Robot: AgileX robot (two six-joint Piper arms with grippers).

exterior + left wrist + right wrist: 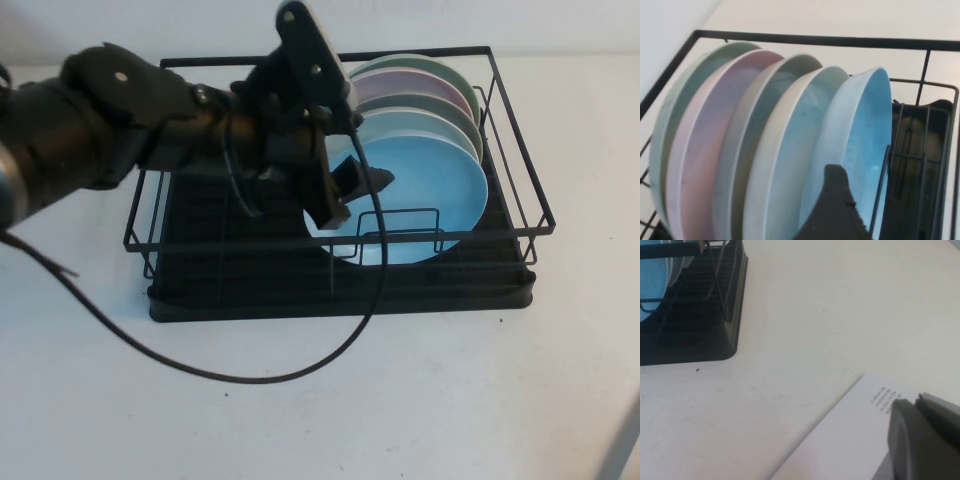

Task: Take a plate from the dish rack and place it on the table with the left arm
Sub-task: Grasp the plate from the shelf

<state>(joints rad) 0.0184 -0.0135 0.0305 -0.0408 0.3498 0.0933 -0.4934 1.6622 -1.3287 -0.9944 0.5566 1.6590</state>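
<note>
The sky-blue plate [425,190] stands on edge as the front one of several plates in the black wire dish rack [522,200]. My left gripper [350,190] hangs over the rack at this plate's left rim, fingers apart, holding nothing. In the left wrist view one black finger [835,210] sits against the sky-blue plate [865,130]; the other finger is out of view. My right gripper [920,435] is shut and empty, low over the white table [420,400] to the right of the rack.
Behind the sky-blue plate stand a pale plate [790,150], a grey-green one, a pink plate [705,150] and a mint plate [670,125]. The left arm's loose black cable [300,375] loops over the table in front. A white printed sheet [850,440] lies under the right gripper.
</note>
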